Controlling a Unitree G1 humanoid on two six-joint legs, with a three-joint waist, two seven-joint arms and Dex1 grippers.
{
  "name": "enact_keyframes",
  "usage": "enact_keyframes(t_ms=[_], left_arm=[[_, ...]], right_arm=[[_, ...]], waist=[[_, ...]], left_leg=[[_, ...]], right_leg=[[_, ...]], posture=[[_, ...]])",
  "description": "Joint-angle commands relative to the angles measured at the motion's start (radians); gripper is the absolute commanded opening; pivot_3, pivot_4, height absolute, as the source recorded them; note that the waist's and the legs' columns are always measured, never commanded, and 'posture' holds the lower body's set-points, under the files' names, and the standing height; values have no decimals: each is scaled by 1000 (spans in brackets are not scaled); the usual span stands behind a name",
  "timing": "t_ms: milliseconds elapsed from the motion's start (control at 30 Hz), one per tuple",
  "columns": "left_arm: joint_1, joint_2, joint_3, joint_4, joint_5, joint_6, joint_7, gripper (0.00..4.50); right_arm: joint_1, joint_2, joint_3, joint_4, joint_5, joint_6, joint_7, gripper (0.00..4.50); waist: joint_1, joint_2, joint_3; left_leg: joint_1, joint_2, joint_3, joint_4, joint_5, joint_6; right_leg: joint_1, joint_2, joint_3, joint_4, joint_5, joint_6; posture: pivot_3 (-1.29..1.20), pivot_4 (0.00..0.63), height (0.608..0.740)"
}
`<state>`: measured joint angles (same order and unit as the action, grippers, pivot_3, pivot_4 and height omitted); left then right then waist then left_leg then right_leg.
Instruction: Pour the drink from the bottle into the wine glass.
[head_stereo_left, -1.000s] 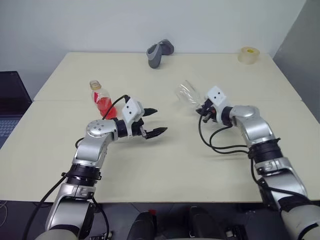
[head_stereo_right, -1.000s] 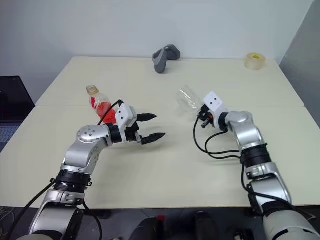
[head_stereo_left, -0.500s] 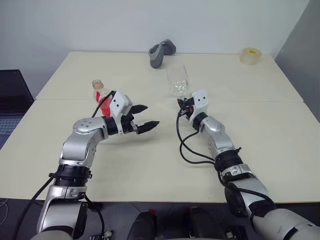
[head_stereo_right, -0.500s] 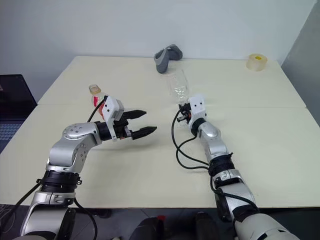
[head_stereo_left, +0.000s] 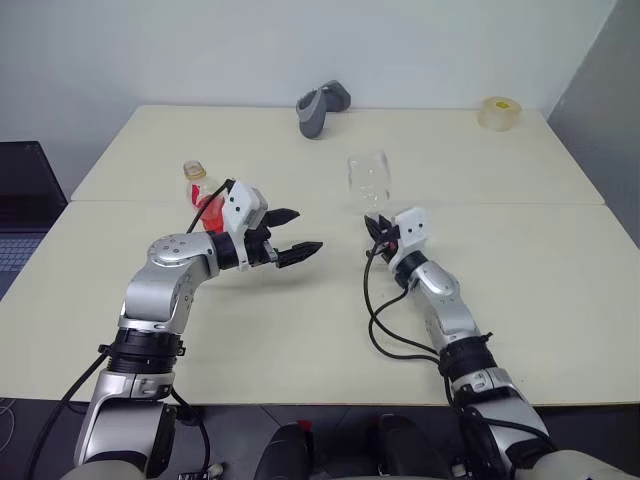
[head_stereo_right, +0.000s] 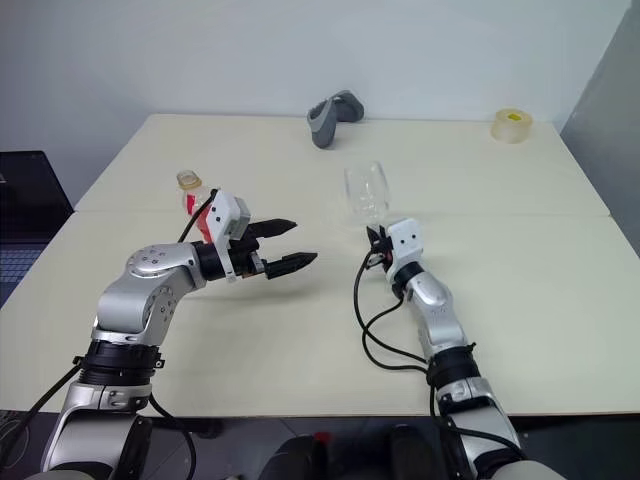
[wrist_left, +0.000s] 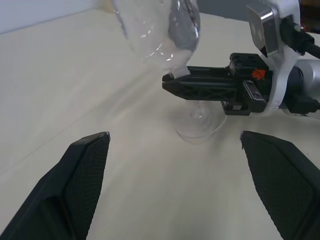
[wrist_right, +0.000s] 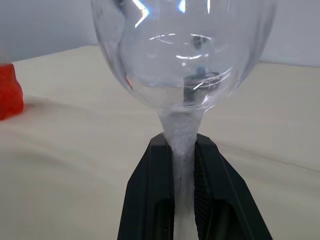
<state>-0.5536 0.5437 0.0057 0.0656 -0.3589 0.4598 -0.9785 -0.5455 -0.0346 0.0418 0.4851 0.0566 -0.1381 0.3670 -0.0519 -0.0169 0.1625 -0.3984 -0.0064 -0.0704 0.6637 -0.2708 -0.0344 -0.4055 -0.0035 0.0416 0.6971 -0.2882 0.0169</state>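
The wine glass (head_stereo_left: 368, 180) stands upright at mid-table, clear and without liquid. My right gripper (head_stereo_left: 378, 228) is shut on its thin stem (wrist_right: 182, 135), just under the bowl (wrist_right: 182, 55). In the left wrist view its foot (wrist_left: 200, 125) is at the tabletop. The bottle (head_stereo_left: 200, 195), with the red drink in its lower part and a pale cap, stands upright on the left, partly behind my left wrist. My left gripper (head_stereo_left: 305, 230) hangs open above the table between bottle and glass, pointing at the glass, with nothing between its fingers (wrist_left: 75, 185).
A grey curved object (head_stereo_left: 320, 103) lies at the table's far edge, and a tape roll (head_stereo_left: 497, 108) sits at the far right corner. A dark laptop (head_stereo_left: 20, 200) is off the table's left side. Black cables loop from both wrists.
My right arm has swung the wine glass from tilted to upright, moving it level toward the left gripper. The left gripper has stayed open and hardly moved.
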Motion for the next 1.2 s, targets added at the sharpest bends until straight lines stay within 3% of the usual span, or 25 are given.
enact_keyframes(t_ms=[33,200,567,633,1200], left_arm=[[-2,21,9,-67,-46,22,-36,4500],[11,51,-4,-89,-47,30,-72,4500],[15,61,-20,-109,-40,21,-83,4500],[12,61,-21,-108,-38,19,-84,4500],[-23,49,-26,-111,-47,12,-76,4500]], right_arm=[[61,-3,19,-47,11,78,21,173],[78,-8,16,-69,12,97,22,173],[115,-51,4,-126,26,123,45,3991],[120,-56,2,-136,26,127,42,4466],[168,-108,22,-218,23,134,69,4466]], waist=[[0,0,0],[-1,0,0],[1,0,0],[1,0,0],[2,0,0]], left_leg=[[0,0,0,0,0,0],[0,0,0,0,0,0],[0,0,0,0,0,0],[0,0,0,0,0,0],[0,0,0,0,0,0]], right_leg=[[0,0,0,0,0,0],[0,0,0,0,0,0],[0,0,0,0,0,0],[0,0,0,-1,0,0],[0,0,0,-1,0,0]], posture=[[0,150,740],[0,150,740],[0,150,740],[0,150,740],[0,150,740]])
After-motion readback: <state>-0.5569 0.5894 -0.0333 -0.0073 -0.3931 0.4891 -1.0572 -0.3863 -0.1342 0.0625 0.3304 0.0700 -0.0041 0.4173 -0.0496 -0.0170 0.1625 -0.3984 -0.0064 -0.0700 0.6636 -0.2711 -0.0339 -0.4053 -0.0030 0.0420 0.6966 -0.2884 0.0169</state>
